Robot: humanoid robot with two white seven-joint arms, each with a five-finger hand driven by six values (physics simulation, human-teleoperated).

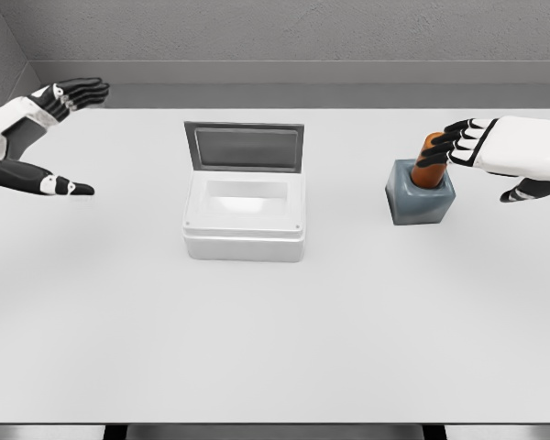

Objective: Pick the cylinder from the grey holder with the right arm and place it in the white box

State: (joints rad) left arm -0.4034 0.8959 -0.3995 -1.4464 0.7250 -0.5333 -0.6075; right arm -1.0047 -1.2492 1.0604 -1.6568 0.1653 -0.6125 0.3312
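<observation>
Cylinder [430, 160], orange-brown, stands upright in the grey holder [420, 194] on right side of the bench [275, 330]; my right hand [495, 151] is just beside it, fingers [445, 147] stretched out and apart, tips at the cylinder's top, not closed on it; white box [245, 215] sits near bench centre w/ lid [245, 147] standing open at the back; my left hand [37, 137] hovers far left, fingers spread, holding nothing.
</observation>
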